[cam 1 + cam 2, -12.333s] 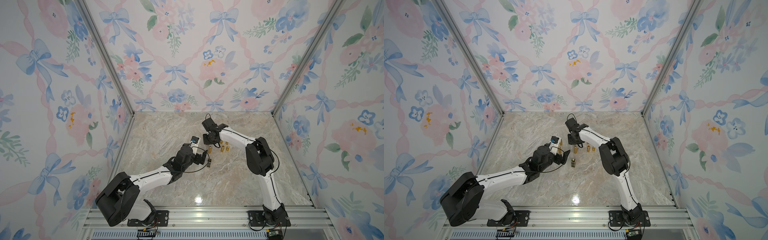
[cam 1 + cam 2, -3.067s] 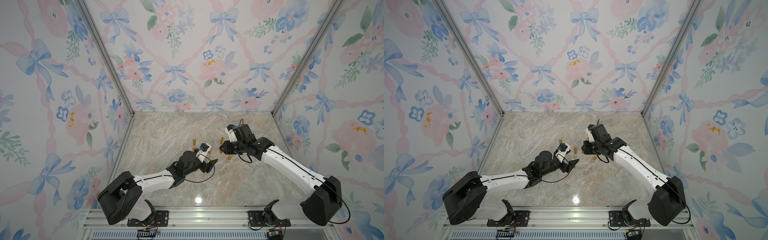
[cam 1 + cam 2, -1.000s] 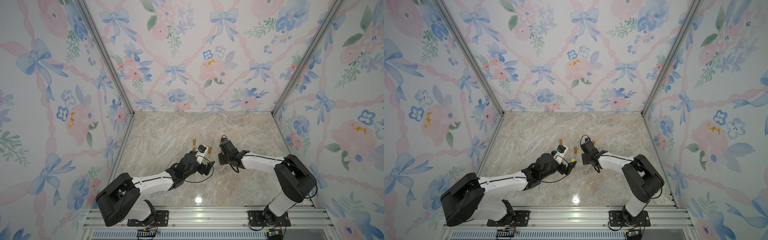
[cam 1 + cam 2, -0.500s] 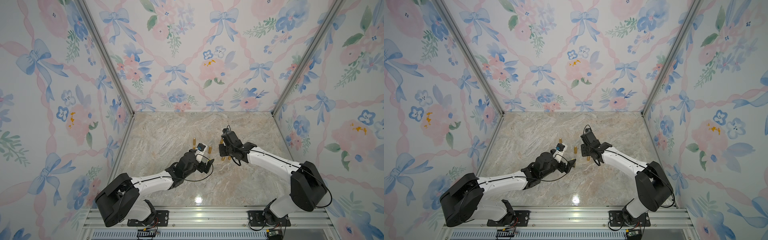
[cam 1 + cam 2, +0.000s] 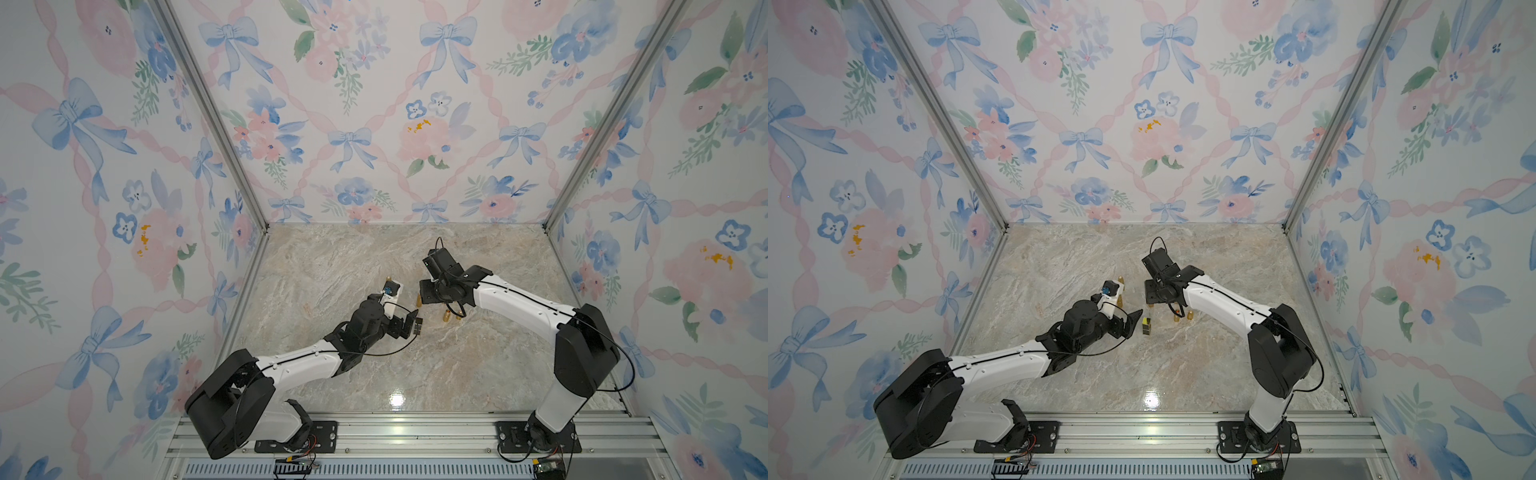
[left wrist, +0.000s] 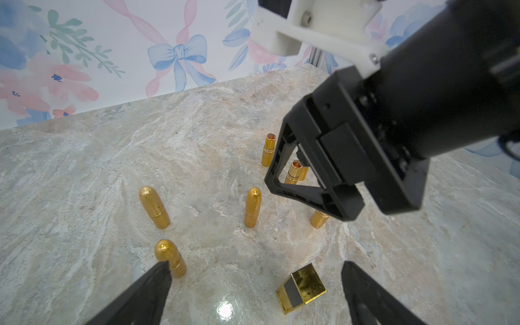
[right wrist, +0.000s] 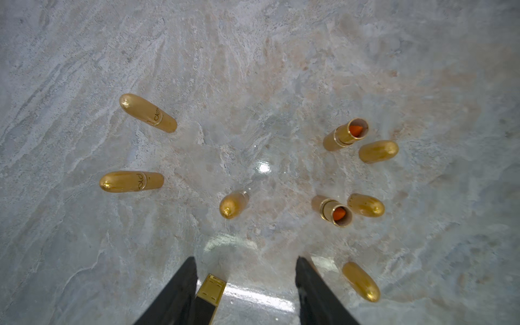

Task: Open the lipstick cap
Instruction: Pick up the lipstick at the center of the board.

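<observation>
Several gold bullet-shaped lipsticks stand on the marble table (image 5: pixel 374 365). Three are capped (image 7: pixel 147 112) (image 7: pixel 132 181) (image 7: pixel 233 204). Two stand open with orange tips (image 7: pixel 346 135) (image 7: pixel 334 211), a loose gold cap (image 7: pixel 378 152) (image 7: pixel 365 205) beside each. A square gold-and-black lipstick (image 5: pixel 1146 326) (image 6: pixel 302 288) stands just off my left gripper (image 5: pixel 1134 321) (image 6: pixel 256 266), which is open and empty. My right gripper (image 5: pixel 1152 297) (image 7: pixel 246 260) hangs above the table, open and holding nothing. The square lipstick (image 7: pixel 211 289) shows beside one of its fingers. Another gold bullet piece (image 7: pixel 361 281) stands outside the other finger.
Floral walls close the table in on three sides, and a metal rail (image 5: pixel 395 428) with the arm bases runs along the front. The right arm's wrist (image 6: pixel 365 157) hangs close over the open lipsticks in the left wrist view.
My right gripper has lifted off the table and drawn back a little, its jaws spreading wider. The left arm has barely moved and stays open.
</observation>
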